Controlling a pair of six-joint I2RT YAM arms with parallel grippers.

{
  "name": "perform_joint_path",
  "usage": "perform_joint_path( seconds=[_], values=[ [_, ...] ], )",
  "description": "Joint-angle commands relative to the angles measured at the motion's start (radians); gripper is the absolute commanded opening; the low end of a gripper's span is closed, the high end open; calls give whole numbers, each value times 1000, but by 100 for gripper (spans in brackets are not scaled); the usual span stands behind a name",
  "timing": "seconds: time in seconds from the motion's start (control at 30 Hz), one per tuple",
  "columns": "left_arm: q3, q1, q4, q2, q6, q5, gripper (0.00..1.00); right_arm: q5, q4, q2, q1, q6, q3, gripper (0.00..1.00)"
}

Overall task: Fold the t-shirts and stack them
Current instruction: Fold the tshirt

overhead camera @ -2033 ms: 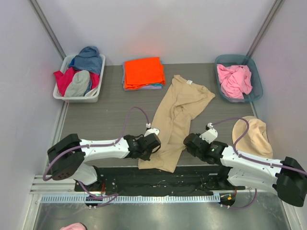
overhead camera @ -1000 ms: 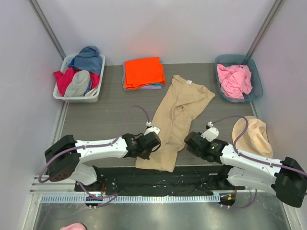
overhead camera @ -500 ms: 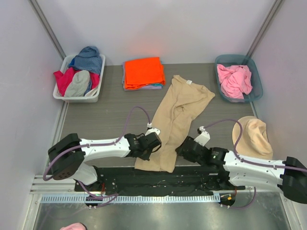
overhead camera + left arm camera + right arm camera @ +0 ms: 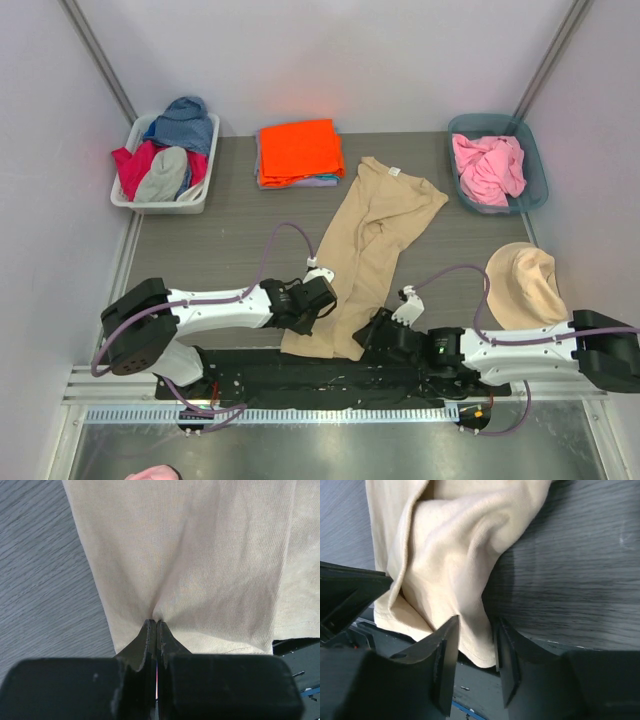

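A tan t-shirt (image 4: 375, 215) lies stretched lengthwise down the middle of the table, collar at the far end and hem at the near edge. My left gripper (image 4: 322, 298) is shut on the cloth near the hem's left side; the left wrist view shows the tan fabric (image 4: 200, 555) puckering into the closed tips (image 4: 156, 623). My right gripper (image 4: 375, 335) sits low at the hem's right corner. Its jaws stand apart (image 4: 474, 645) with the hem corner of the tan cloth (image 4: 450, 545) hanging between them, not pinched. A folded orange t-shirt (image 4: 298, 150) tops a stack with lavender (image 4: 326, 181) showing beneath it.
A teal bin (image 4: 535, 160) at the far right holds a crumpled pink t-shirt (image 4: 488, 165). A white bin (image 4: 125, 195) at the far left holds mixed clothes. A beige bundle (image 4: 527, 283) lies at the right edge. The black base strip (image 4: 300, 372) runs under the hem.
My right gripper has slid left and toward the near edge, from beside the shirt to its hem corner, with its jaws now wider apart. The left gripper has kept its hold, barely moving.
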Motion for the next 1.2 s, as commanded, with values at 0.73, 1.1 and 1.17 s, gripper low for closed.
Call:
perform_joint_path(
  seconds=[0.73,1.1,1.17],
  values=[
    [59,-5,-29,-10,8,30,0,36,-550,-198,27,171,187,1],
    [19,-27,-34,-25,-1,43,0,15,-598,-141,27,192,206,1],
    [9,-27,-41,-37,-2,43,0,15,-613,-153,27,206,198,1]
  ],
)
